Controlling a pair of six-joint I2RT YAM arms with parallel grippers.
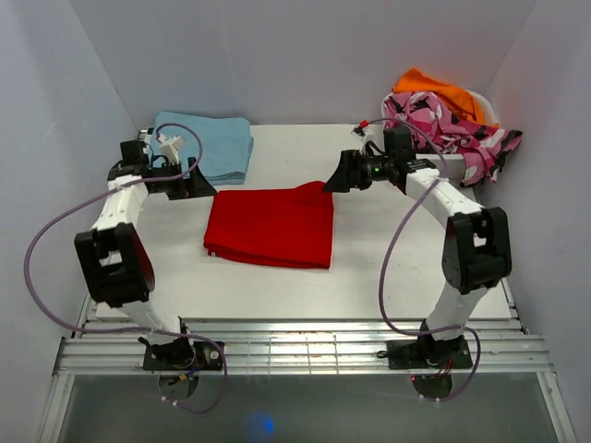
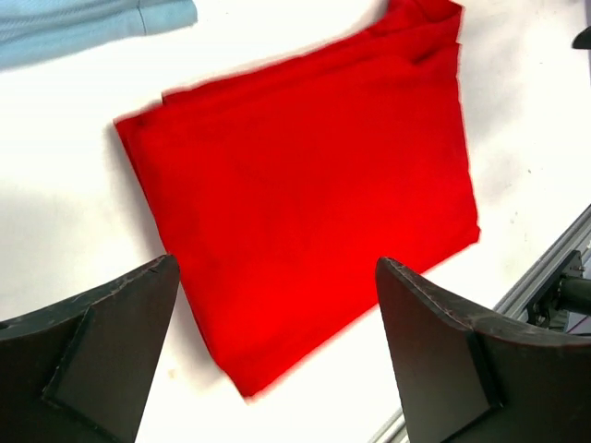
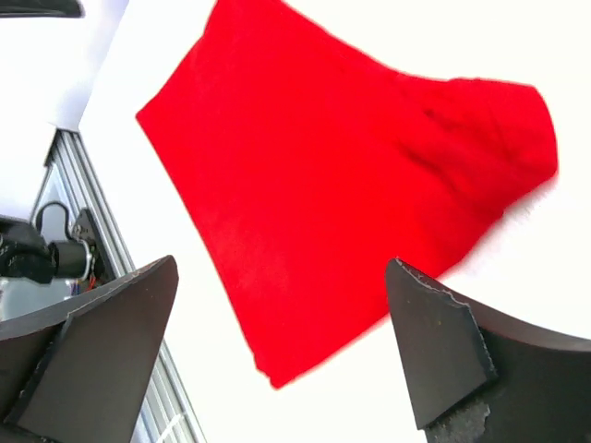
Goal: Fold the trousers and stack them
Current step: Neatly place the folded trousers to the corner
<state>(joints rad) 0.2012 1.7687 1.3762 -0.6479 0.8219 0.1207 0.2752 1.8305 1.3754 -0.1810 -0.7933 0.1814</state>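
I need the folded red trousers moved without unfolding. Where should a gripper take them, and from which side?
Probably the straight left edge of the trousers, reached from the left by the left gripper: it lies flat and even, so a low pinch should catch every layer. The far right corner is bunched.

folded red trousers (image 3: 351, 194), end effector (image 3: 282, 341) open

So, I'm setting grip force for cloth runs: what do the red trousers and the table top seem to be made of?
The red trousers: soft, thin cloth, matte; they lie limp in flat layers, with a rumpled corner. Woven or knit, I cannot tell. The table top: a hard, smooth white board, perhaps laminate or painted; flat, even, no texture visible.
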